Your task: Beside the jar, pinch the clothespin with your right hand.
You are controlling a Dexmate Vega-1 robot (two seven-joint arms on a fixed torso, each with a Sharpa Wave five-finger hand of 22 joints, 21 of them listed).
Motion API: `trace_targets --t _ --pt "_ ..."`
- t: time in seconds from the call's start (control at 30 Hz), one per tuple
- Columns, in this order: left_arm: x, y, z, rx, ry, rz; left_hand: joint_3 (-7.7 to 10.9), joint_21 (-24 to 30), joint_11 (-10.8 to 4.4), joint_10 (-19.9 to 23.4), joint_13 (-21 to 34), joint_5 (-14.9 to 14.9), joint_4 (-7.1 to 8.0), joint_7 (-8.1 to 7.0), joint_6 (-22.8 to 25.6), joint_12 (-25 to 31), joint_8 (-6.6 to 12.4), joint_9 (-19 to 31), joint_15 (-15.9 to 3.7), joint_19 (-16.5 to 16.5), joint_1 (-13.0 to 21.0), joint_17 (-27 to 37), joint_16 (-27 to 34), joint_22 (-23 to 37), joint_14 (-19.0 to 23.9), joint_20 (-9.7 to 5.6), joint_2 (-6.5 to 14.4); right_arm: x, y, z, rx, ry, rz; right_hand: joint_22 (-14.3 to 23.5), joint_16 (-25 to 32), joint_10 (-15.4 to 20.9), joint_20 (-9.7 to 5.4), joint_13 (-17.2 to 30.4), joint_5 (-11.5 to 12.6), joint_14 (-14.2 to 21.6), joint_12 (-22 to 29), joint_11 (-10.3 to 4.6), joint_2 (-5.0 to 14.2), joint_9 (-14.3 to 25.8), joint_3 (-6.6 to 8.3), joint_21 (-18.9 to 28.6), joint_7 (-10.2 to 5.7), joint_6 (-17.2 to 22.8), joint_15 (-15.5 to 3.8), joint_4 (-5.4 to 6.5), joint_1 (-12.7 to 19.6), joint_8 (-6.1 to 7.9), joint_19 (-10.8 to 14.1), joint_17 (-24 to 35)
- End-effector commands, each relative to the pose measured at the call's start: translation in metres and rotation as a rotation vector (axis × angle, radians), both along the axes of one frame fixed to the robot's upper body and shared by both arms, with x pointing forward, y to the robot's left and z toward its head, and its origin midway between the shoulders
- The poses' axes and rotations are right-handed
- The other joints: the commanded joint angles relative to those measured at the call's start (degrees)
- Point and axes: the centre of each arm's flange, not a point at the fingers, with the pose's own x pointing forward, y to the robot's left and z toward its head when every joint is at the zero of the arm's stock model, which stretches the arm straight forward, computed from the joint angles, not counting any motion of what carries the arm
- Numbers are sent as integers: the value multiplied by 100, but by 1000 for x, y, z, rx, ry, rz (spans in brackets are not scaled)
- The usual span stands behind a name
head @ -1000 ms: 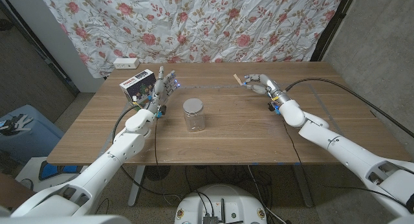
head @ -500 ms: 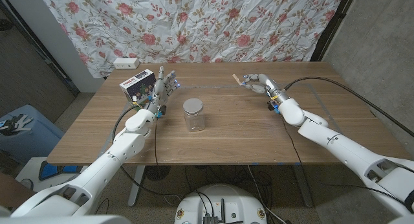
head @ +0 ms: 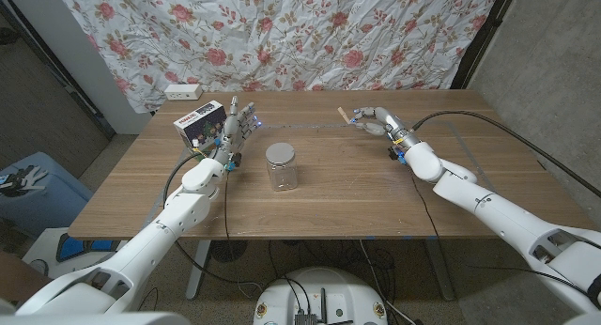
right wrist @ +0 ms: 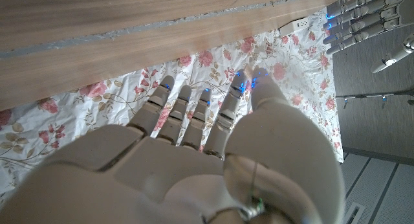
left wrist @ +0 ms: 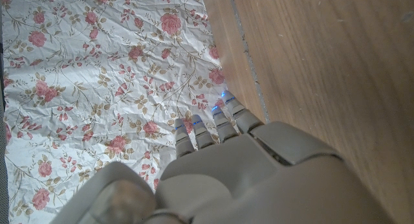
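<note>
Wooden, rectangular and brown-grained, the single table [head: 329, 198] carries one clear cylindrical glass jar [head: 281, 167] with a silvery lid, standing upright near the table's middle, slightly toward its left half. One small pale wooden clothespin [head: 343, 114] is pinched at the fingertips of the right hand [head: 372, 121], raised well above the surface near the far edge, right of centre; it points away from the hand toward the far-left side. The clothespin is well apart from the jar, not beside it. The right hand, grey and smooth-shelled with blue lights at its fingertips, has its fingers curled in around the pin; in the right wrist view the fingers [right wrist: 184, 111] lie close together against the flowered cloth, and the pin itself cannot be made out there. The left hand [head: 235, 130] stands upright near the far-left corner, fingers apart and extended, holding nothing; the left wrist view shows the back of the left hand [left wrist: 259, 172] with its fingers [left wrist: 213, 123] reaching toward the cloth. One small box [head: 200, 121], white with a dark printed face, lies just beside the left hand at the far-left corner. One white power strip [head: 182, 91] sits on the table at its far-left corner. One crumpled white backdrop cloth [head: 282, 34] with a red rose print hangs behind the table.
</note>
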Motion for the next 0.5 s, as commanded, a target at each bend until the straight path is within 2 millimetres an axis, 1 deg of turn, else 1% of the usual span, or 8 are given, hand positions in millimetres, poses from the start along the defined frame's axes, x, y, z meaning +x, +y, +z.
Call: trace_targets --t 0.03,0.23,0.5 --pt "0 0 0 1 0 -1 0 40 -38 12 12 23 33 -50 3 33 36 28 -43 33 4 21 29 14 50 -2 62 -1 -2 1 -14 9 5 11 -16 -41 53 18 13 -35 -23 28 -9 22 -35 -7 1 -53 -297 -2 -56 -38 17 12" --pt "0 0 0 1 0 -1 0 41 -39 9 12 23 33 -50 3 32 36 28 -43 37 4 21 29 14 50 -3 61 -1 -2 1 -24 16 6 11 -36 -99 62 19 16 -77 -43 43 -7 25 -61 -12 30 -121 -249 13 -91 -77 2 12" --pt "0 0 0 1 0 -1 0 42 -30 17 12 23 33 -50 3 35 36 28 -39 38 4 21 30 14 51 -4 62 -2 0 2 -48 0 2 11 -43 -116 66 20 18 -88 -45 43 -1 28 -73 -14 16 -120 -245 14 -101 -88 -7 13"
